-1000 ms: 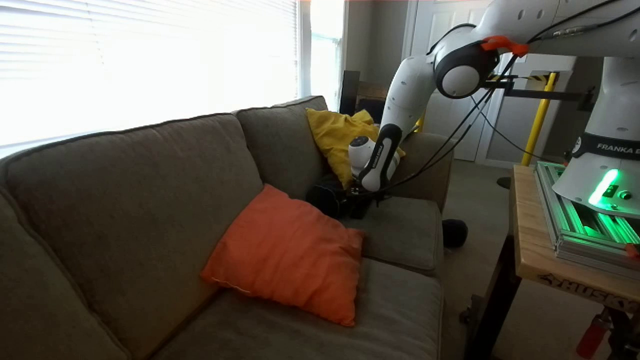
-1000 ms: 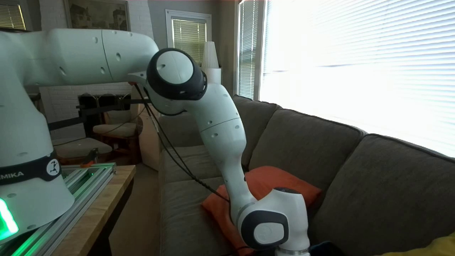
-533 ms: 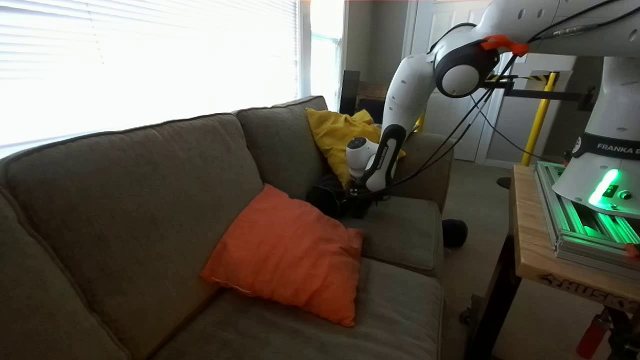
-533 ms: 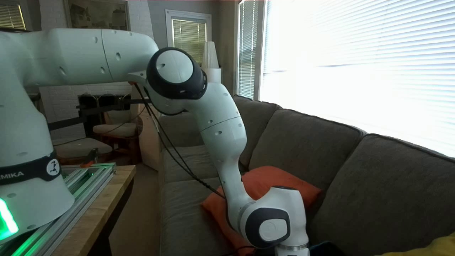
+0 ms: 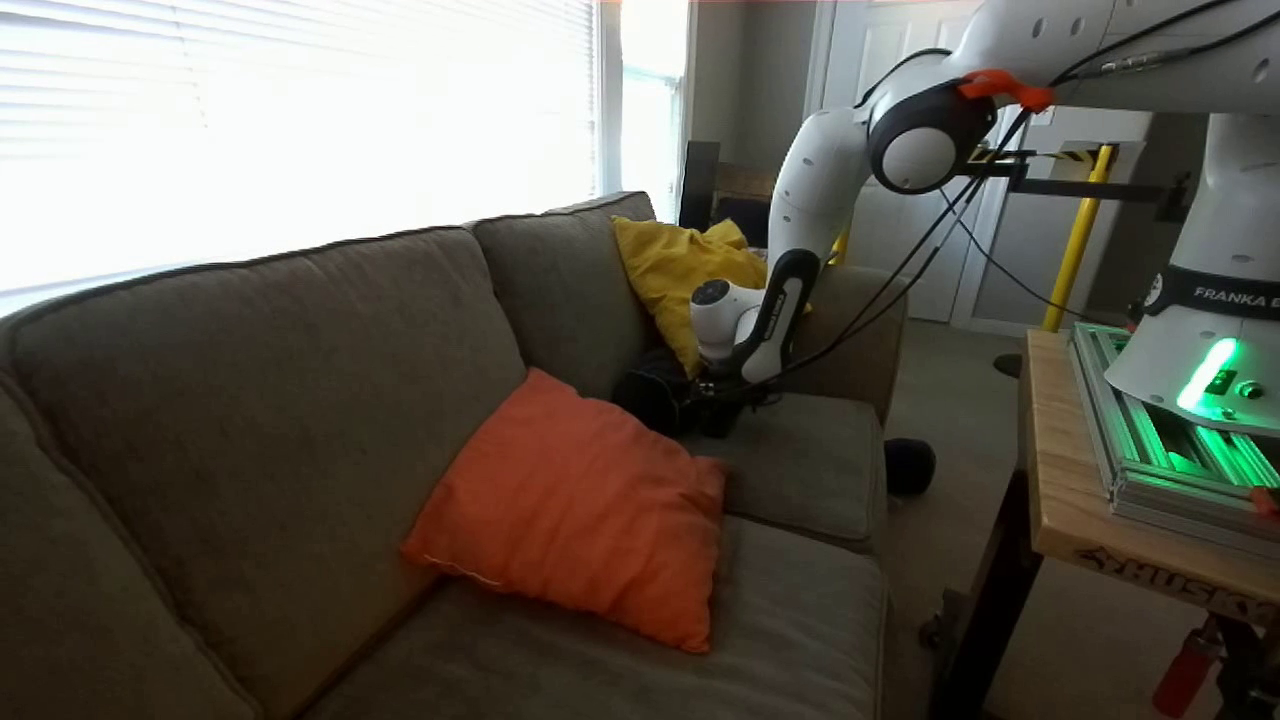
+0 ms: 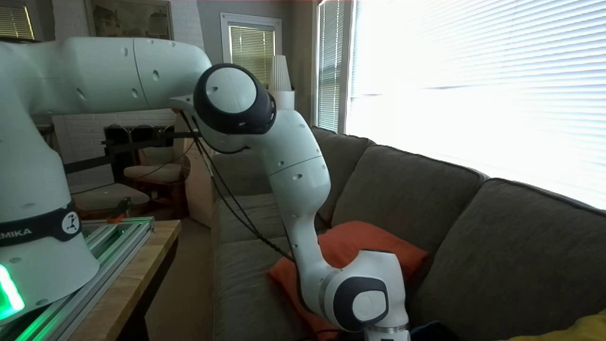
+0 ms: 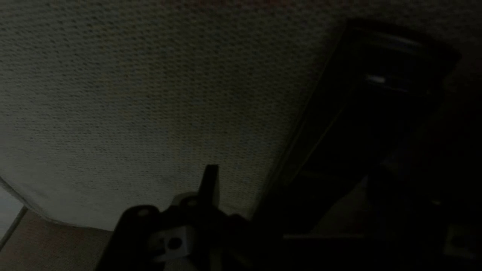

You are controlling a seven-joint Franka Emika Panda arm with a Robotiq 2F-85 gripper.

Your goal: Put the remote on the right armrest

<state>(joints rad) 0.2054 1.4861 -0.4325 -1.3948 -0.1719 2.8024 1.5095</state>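
Across the lower left corner of the wrist view curves a cushion edge (image 7: 56, 221), with plain cloth (image 7: 124, 124) lying open between it and the end effector (image 7: 295, 171). In an exterior view the far seat (image 5: 815, 460) of the sofa (image 5: 250, 350) is bare from the arm's (image 5: 815, 180) end out to its front rim, and a strip of floor (image 5: 945, 390) parts that from the wooden table (image 5: 1062, 480). Other sides are tighter: the orange pillow (image 5: 580, 510) lies on the near side, a dark rounded thing (image 5: 648, 392) sits toward the backrest (image 5: 560, 290), and the yellow pillow (image 5: 665, 275) leans behind, near the right armrest (image 5: 865, 320), which the arm partly hides. The remote (image 7: 350, 120) lies slantwise on the seat cloth, between the fingers (image 7: 209, 186), which stand apart; bare cloth shows between it and the clearer finger, while the other is lost in shadow, so whether that touches cannot be told. Compared with a second ago, the lowest long part of the arm stands slightly more upright in both exterior views and the wrist (image 5: 722, 318) has shifted a little; both pillows lie unmoved.
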